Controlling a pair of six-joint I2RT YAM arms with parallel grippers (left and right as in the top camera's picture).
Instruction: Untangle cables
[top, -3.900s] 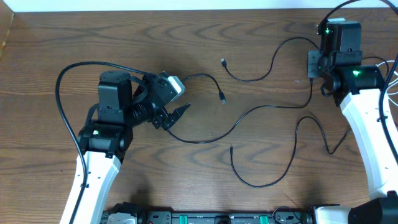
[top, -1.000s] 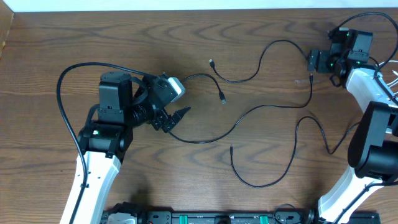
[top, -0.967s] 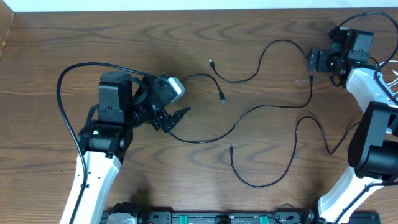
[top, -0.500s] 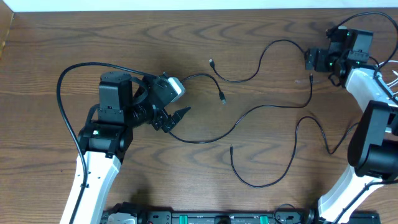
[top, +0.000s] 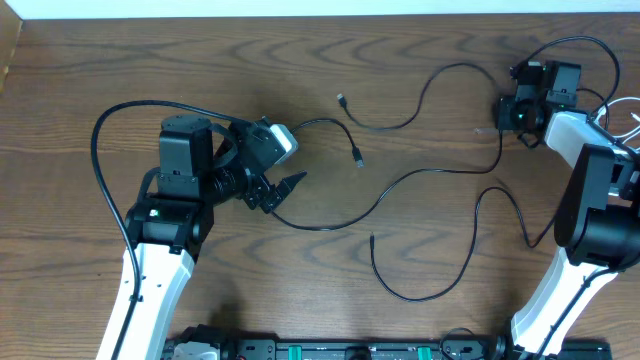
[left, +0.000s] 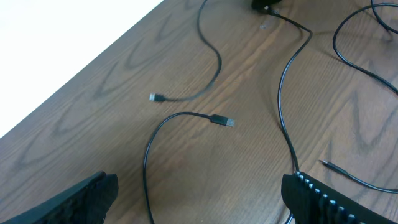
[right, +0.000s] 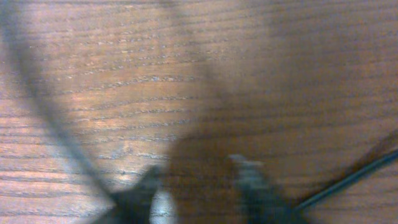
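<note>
Three thin black cables lie spread across the wooden table. One (top: 420, 108) runs from a small plug at the upper middle to my right gripper (top: 503, 108). A second (top: 400, 181) loops from a plug (left: 222, 121) past my left gripper (top: 285, 190) and over to the right. A third (top: 425, 297) curls at the lower middle. Some white cord shows at the upper right edge. My left gripper (left: 199, 208) is wide open and high over the table, with the second cable (left: 146, 180) passing below its fingers. The right wrist view is blurred; my right gripper (right: 196, 193) shows its fingers apart over bare wood.
The thick black arm wire (top: 100, 150) arcs left of the left arm. The right arm's body (top: 590, 200) stands along the right edge, with its wires behind it. The table's far edge (top: 300, 16) meets a white wall.
Over the last second my right gripper has shifted a little to the left and down near the cable end. The cables and the left arm have not moved.
</note>
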